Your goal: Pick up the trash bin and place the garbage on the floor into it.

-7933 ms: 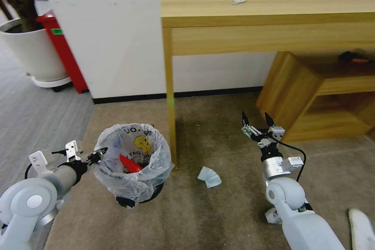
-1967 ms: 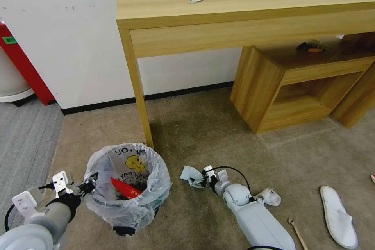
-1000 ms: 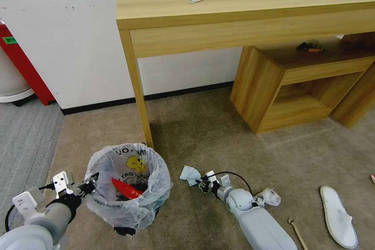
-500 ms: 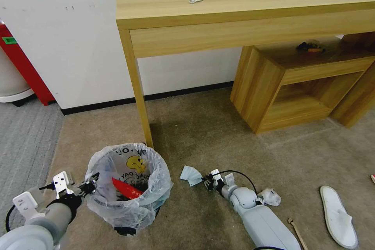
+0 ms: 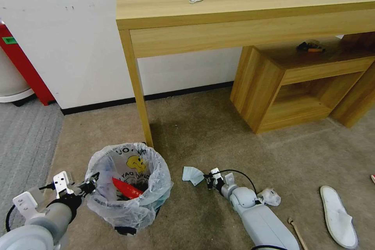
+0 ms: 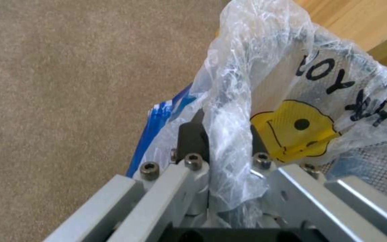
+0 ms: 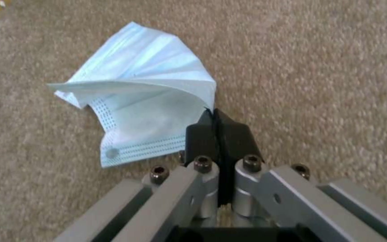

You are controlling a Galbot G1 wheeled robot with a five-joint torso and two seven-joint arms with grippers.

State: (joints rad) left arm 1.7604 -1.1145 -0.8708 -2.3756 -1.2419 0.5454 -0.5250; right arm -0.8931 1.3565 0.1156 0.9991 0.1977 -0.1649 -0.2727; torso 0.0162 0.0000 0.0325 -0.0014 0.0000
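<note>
left hand: pinching the bag rim of the trash bin, as before | right hand: pressed together on the edge of the blue face mask | mask: shifted slightly on the floor, beside bin

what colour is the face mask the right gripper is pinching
Pale blue outside with a white inner face; the face mask shows best in the right wrist view, at the right gripper.
</note>
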